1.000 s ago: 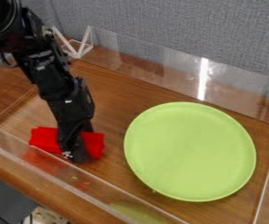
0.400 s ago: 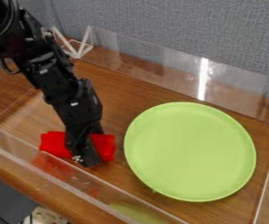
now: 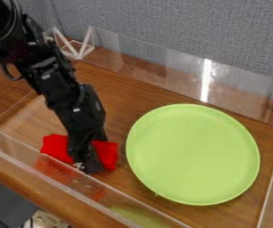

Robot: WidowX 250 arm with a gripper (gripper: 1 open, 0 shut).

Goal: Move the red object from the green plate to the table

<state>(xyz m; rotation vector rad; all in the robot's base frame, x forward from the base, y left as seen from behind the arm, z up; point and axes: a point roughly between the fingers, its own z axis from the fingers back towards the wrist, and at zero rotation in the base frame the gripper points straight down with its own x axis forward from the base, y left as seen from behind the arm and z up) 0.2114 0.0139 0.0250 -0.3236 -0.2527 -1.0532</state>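
The red object lies flat and low on the table, just left of the green plate, apart from its rim. The plate's top is bare. My black gripper points steeply down onto the red object's right part, with its fingers closed across the block and its fingertips dark against the red. The arm hides the middle of the block. Red shows on both sides of the fingers.
Low clear acrylic walls border the table, one close in front of the block and one behind the plate. Cables and a white frame sit at the back left. Bare wood lies between the arm and the back wall.
Since a second ago, gripper and red object together slid a little right, toward the plate. Over the last half second almost nothing moved.
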